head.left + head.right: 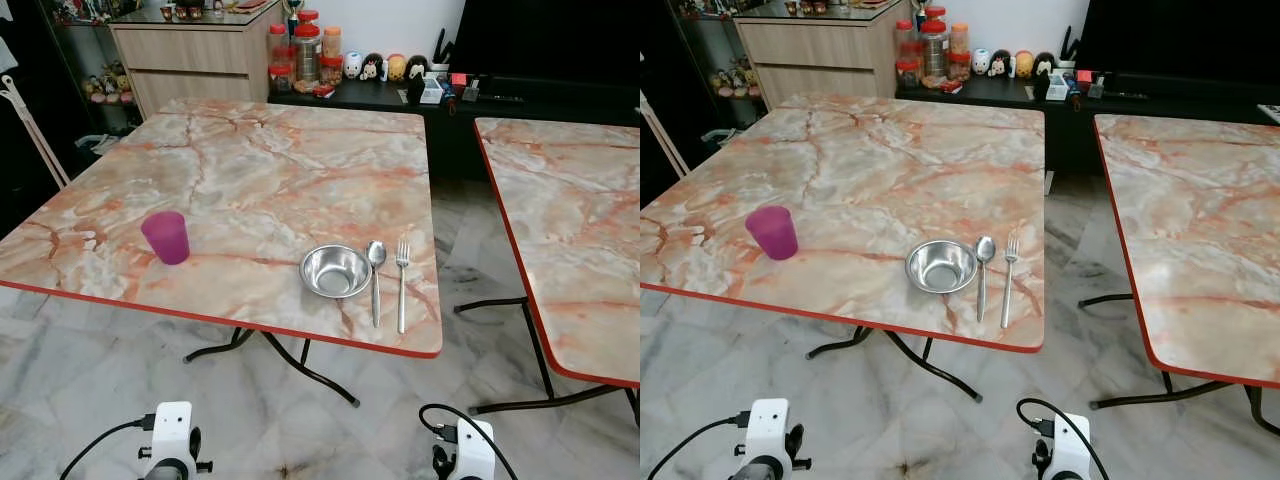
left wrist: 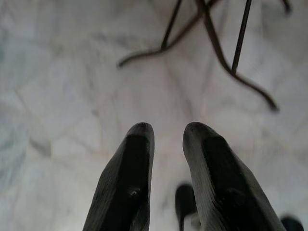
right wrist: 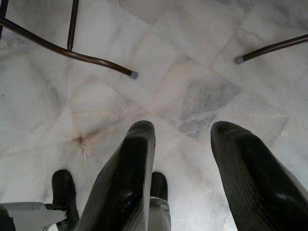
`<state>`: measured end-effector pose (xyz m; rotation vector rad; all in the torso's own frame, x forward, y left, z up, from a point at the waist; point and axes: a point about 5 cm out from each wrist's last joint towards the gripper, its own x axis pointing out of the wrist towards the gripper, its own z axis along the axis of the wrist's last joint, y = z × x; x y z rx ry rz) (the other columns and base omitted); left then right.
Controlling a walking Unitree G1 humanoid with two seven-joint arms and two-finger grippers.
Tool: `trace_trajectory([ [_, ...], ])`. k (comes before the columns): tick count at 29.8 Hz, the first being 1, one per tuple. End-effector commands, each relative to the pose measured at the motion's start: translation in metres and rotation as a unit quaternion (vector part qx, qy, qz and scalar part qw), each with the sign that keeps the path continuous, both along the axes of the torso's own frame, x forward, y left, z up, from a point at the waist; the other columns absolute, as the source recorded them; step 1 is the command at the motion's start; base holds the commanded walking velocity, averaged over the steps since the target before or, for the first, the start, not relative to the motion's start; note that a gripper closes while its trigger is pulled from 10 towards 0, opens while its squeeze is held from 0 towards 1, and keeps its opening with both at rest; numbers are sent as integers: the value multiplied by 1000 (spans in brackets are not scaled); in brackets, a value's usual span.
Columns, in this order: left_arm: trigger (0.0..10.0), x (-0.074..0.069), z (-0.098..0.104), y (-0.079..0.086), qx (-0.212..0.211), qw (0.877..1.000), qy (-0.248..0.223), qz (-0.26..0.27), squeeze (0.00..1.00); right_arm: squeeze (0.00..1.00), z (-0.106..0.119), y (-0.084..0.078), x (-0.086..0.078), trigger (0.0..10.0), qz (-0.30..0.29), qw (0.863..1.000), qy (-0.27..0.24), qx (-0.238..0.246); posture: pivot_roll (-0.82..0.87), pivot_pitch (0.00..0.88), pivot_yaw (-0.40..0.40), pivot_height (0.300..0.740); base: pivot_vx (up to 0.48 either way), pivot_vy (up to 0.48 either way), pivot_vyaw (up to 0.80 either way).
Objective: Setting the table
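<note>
The steel bowl [image 1: 335, 270] sits near the front edge of the marble-patterned table [image 1: 260, 170], toward its right corner, upright and empty as far as we can see. Just beside it on its right lies a spoon [image 1: 376, 278], bowl end away from us and handle pointing at the table edge, its head almost touching the steel bowl's rim. A fork [image 1: 402, 282] lies parallel to the spoon, a little further right, tines away from us. Well apart from these, toward the left of the same table, stands a purple cup [image 1: 166, 237], upright.

A second table [image 1: 570, 220] with the same top and red edging stands to the right, a strip of marble floor [image 1: 330, 430] between the two. Beyond the tables we see a dark low cabinet [image 1: 400, 100] carrying jars with red lids [image 1: 307, 50] and a row of small figurines [image 1: 385, 67], and a wooden sideboard [image 1: 190, 55] to its left.

Both our arms hang low, below the table edge. Our left gripper [image 2: 168, 139] points at the floor near the dark table legs [image 2: 216, 48], its two black fingers a small gap apart and holding nothing. Our right gripper [image 3: 183, 139] also points at the floor tiles, its fingers spread wider and empty.
</note>
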<state>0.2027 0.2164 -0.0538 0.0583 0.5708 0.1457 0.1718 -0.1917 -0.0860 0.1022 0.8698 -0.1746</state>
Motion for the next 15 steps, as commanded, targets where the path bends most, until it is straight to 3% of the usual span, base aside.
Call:
trace_trajectory([
  [1, 10000, -1, 5, 4, 2, 999, -32, 21, 0, 0, 0, -1, -1, 10000, 3, 1000, 0, -3, 55, 0, -8, 740, 0, 0, 0],
  [12, 10000, -2, 26, 17, 17, 991, -118, 56, 0, 0, 1, -1, 1, 10000, 19, 1000, 1, -5, 73, 0, -25, 740, 0, 0, 0],
  [14, 10000, 1, 31, 18, 18, 989, -133, 59, 0, 0, 1, -2, 1, 10000, 20, 1000, 1, -6, 76, 0, -29, 740, 0, 0, 0],
  [15, 10000, 10, 46, 22, 24, 983, -171, 63, 0, 0, 1, -3, 2, 10000, 21, 1000, 1, -7, 75, 0, -30, 740, 0, 0, 0],
])
